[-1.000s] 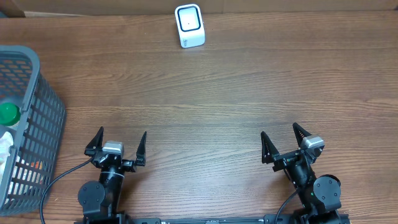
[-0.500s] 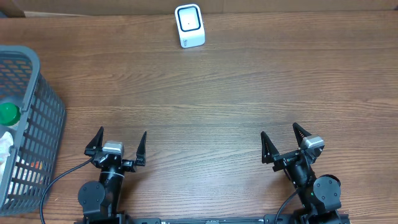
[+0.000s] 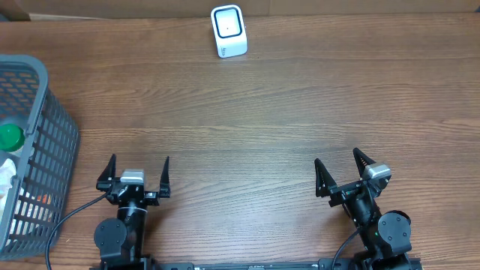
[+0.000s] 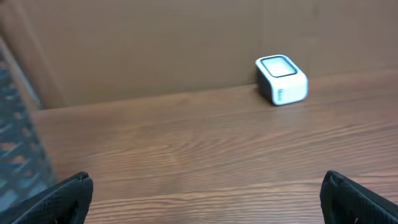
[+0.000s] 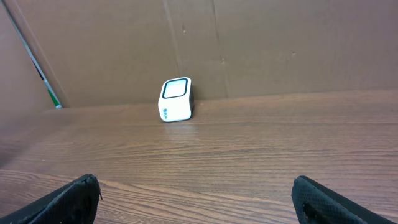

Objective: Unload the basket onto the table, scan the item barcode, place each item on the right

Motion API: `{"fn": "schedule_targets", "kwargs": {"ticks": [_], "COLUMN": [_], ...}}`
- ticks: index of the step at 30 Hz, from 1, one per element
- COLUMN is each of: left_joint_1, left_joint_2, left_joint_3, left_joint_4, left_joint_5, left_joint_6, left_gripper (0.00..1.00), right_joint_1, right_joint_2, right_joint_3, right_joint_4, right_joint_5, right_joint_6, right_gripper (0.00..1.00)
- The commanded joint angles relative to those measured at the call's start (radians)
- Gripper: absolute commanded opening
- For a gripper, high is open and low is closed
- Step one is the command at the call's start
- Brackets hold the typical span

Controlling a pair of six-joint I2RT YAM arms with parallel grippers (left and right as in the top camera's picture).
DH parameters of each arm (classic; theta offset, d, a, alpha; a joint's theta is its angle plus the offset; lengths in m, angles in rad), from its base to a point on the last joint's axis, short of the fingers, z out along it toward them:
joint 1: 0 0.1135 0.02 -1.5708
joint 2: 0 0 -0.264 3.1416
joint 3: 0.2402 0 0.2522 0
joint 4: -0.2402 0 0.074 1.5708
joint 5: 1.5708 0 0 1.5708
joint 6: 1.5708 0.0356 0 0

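No item is out for scanning yet. The candidates lie in the grey basket, which stands well to the left of the scanner and nearer the robot. A green cap and something white and crumpled show over its rim; which of them carries the barcode cannot be told. The scanner is a small white block with a pale, dark-rimmed window facing up. It stands upright at the far edge of the table, against the brown backboard.

The risks all start with the pick. The basket's tall slatted wall lies between the left gripper and the goods, so a low approach would likely strike the wall or shove the basket away from the scanner. The contents lie piled together, so a blind grasp may catch the wrong thing, or cover the barcode with a finger. The item then has a long way to travel to the scanner — a weak hold could drop it on the way.

Both arms are folded back at the near edge, well short of the scanner, one to each side of it. The left gripper's jaws are spread fully wide and hold nothing. The right gripper is the same — wide apart and empty. Each wrist view shows only bare fingertips at the bottom corners, with the scanner ahead.
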Motion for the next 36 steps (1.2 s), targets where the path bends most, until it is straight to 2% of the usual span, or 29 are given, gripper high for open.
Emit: {"fn": "schedule_targets", "kwargs": {"ticks": [1, 3, 7, 12, 16, 20, 25, 29, 33, 36], "left_joint_1": [-0.002, -0.002, -0.002, -0.002, -0.003, -0.002, -0.002, -0.002, -0.002, -0.002], "left_joint_2": [-0.011, -0.011, -0.011, -0.011, -0.011, -0.011, 0.005, 0.113, 0.320, 0.540], "left_joint_3": [-0.006, -0.006, -0.006, -0.006, -0.005, 0.020, 0.127, 0.277, 0.455, 0.697], "left_joint_4": [-0.008, -0.015, -0.014, -0.014, -0.007, 0.015, -0.016, -0.090, -0.145, -0.265], "left_joint_5": [-0.058, -0.053, -0.047, -0.040, 0.010, 0.111, 0.095, 0.074, 0.108, 0.170], "left_joint_6": [0.033, 0.011, -0.137, -0.158, -0.270, -0.270, -0.242, -0.225, -0.226, -0.225], "left_gripper": [1.00, 1.00, 1.00, 0.99, 1.00, 1.00, 1.00, 1.00, 1.00, 1.00], "right_joint_1": [0.008, 0.008, 0.008, 0.008, 0.008, 0.008, 0.008, 0.008, 0.008, 0.008], "right_joint_2": [-0.008, -0.008, -0.008, -0.008, -0.008, -0.008, -0.008, -0.008, -0.008, -0.008], "right_joint_3": [-0.010, -0.010, -0.010, -0.010, -0.010, -0.010, -0.010, -0.010, -0.010, -0.010], "right_joint_4": [0.006, 0.006, 0.006, 0.006, 0.006, 0.006, 0.006, 0.006, 0.006, 0.006], "right_joint_5": [0.006, 0.006, 0.006, 0.006, 0.006, 0.006, 0.006, 0.006, 0.006, 0.006], "right_joint_6": [-0.004, -0.004, -0.004, -0.004, -0.004, -0.004, -0.004, -0.004, -0.004, -0.004], "right_gripper": [1.00, 1.00, 1.00, 1.00, 1.00, 1.00, 1.00, 1.00, 1.00, 1.00]}}
